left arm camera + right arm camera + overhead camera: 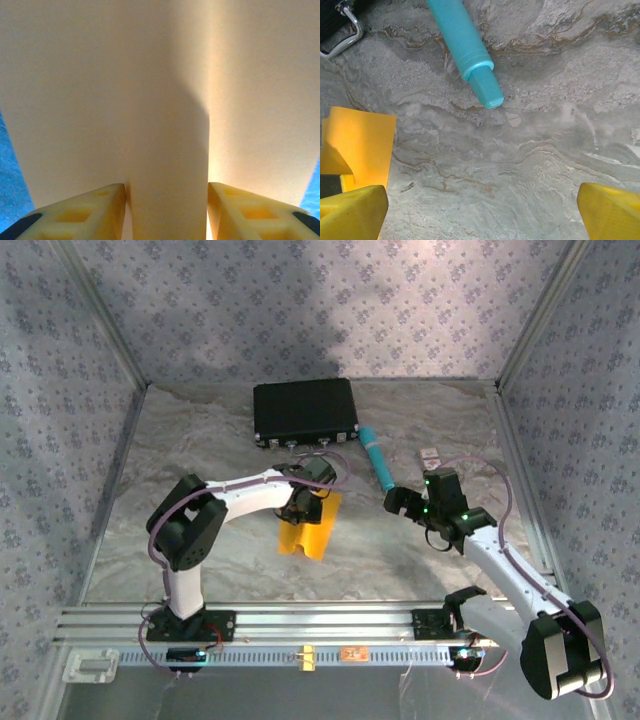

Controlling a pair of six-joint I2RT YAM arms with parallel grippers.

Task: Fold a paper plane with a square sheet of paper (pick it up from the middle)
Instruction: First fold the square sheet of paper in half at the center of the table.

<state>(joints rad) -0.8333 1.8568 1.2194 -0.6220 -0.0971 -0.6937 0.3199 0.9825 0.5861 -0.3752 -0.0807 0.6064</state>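
Observation:
The square sheet of paper [308, 530], orange-yellow, hangs bent near the table's middle. My left gripper [305, 502] comes down on its upper middle. In the left wrist view the paper [165, 100] covers almost everything, and a raised fold of it sits between the two yellow fingers, touching both; the left gripper [166, 210] is shut on that fold. My right gripper [400, 502] hovers to the right of the sheet, open wide with nothing between its fingers [355, 210]. The right wrist view catches the paper [360, 145] at its left edge. The paper plane is not formed.
A teal pen-like tube [377, 458] lies just behind the right gripper, also seen as the teal tube [465, 45]. A black case [305, 410] stands at the back centre. A small white item [430, 454] lies right of the tube. Patterned walls close in the marbled table [200, 560].

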